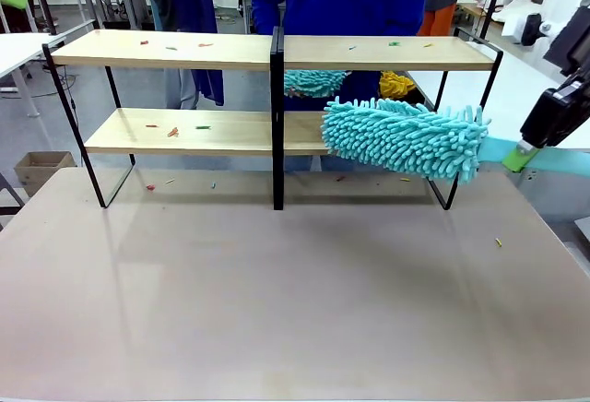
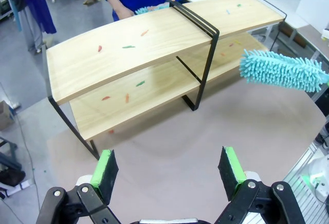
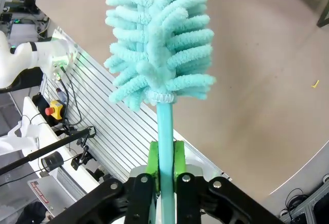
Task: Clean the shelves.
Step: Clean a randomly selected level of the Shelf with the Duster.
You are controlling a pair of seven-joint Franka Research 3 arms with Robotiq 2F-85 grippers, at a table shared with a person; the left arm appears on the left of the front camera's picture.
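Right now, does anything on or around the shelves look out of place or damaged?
Small coloured scraps lie scattered over both boards of the shelves, with a few on the table below. Nothing looks tilted or broken.

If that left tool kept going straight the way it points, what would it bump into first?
The left tool would probably hit the shelves; depth is hard to judge.
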